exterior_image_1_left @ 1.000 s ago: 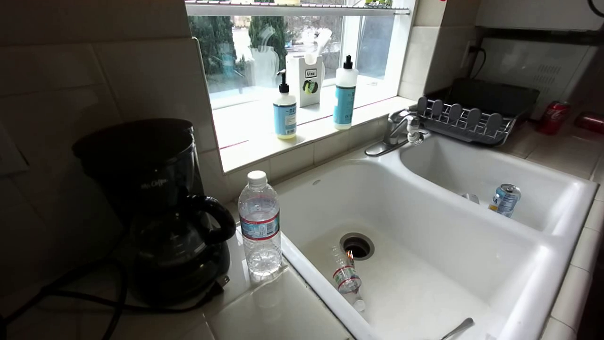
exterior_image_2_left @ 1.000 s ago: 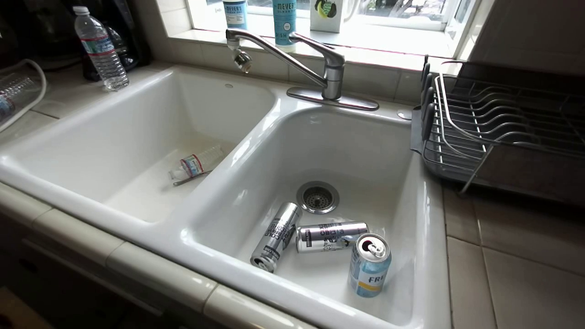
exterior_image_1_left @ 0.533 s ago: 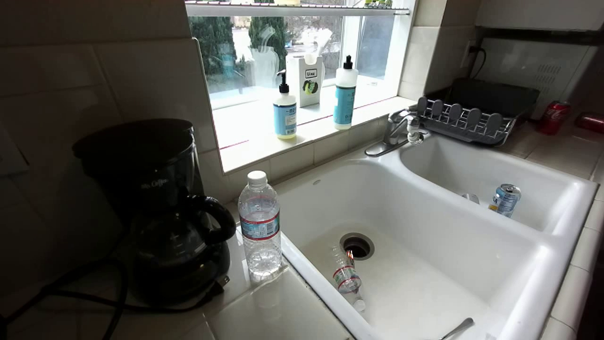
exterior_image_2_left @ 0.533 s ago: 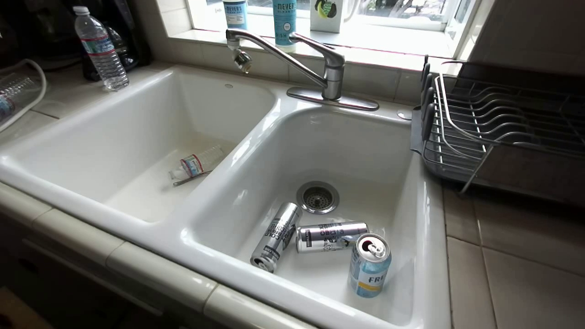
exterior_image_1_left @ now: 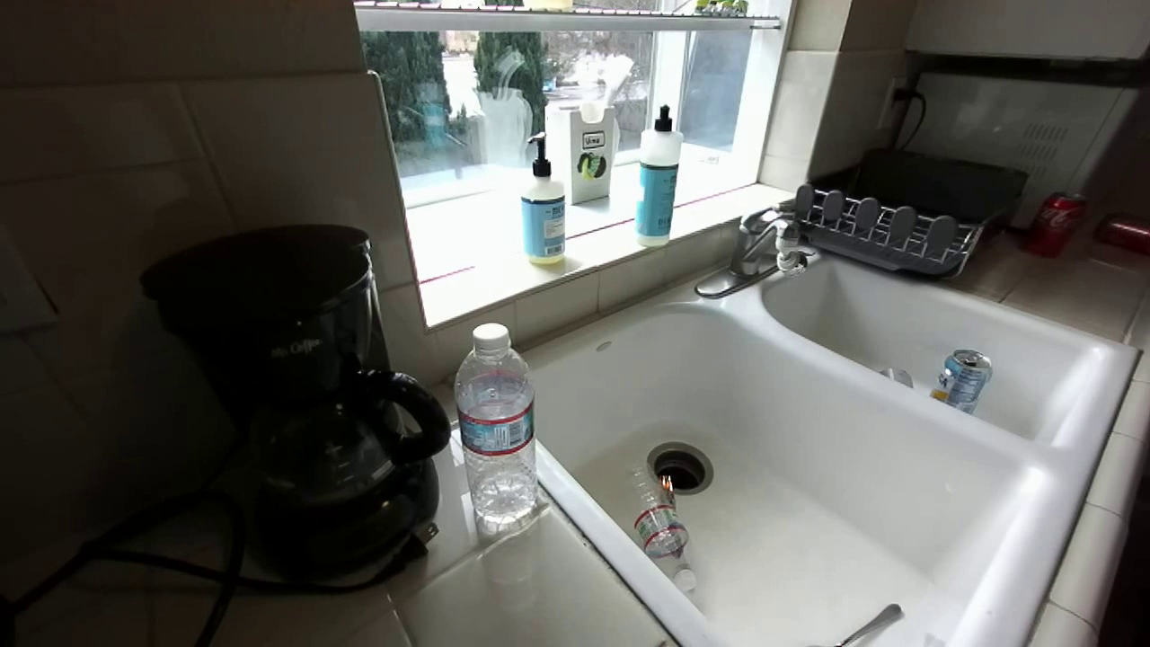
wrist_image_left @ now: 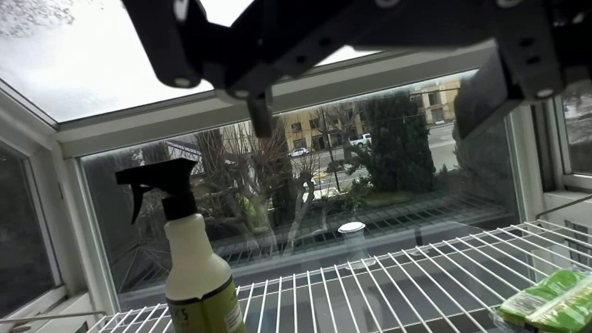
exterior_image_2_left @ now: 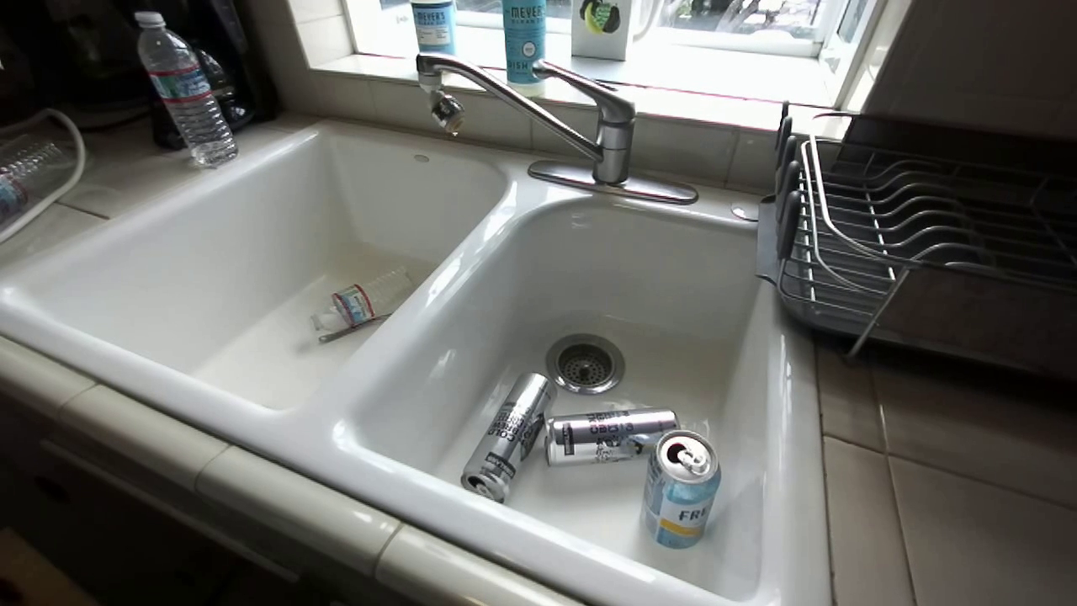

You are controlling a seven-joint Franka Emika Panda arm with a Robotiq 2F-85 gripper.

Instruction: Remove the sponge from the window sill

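My gripper (wrist_image_left: 363,132) comes in from the top of the wrist view. Its fingers (wrist_image_left: 490,99) stand wide apart with nothing between them. A flat green block in a clear wrapper, which looks like the sponge (wrist_image_left: 550,303), lies on a white wire shelf (wrist_image_left: 293,305) at the lower right of the wrist view, below and right of my gripper and apart from it. A bit of green on that shelf shows at the top edge of an exterior view (exterior_image_1_left: 721,7). The pale window sill (exterior_image_1_left: 490,288) runs below the shelf and also shows here (exterior_image_2_left: 698,99). My gripper is outside both exterior views.
A spray bottle (wrist_image_left: 199,273) stands at the left of the shelf. Two soap bottles (exterior_image_1_left: 544,225) and a white carton (exterior_image_1_left: 589,162) stand on the sill. The faucet (exterior_image_2_left: 616,126), dish rack (exterior_image_2_left: 875,278), water bottle (exterior_image_1_left: 496,431) and coffee maker (exterior_image_1_left: 296,359) stand around the sink.
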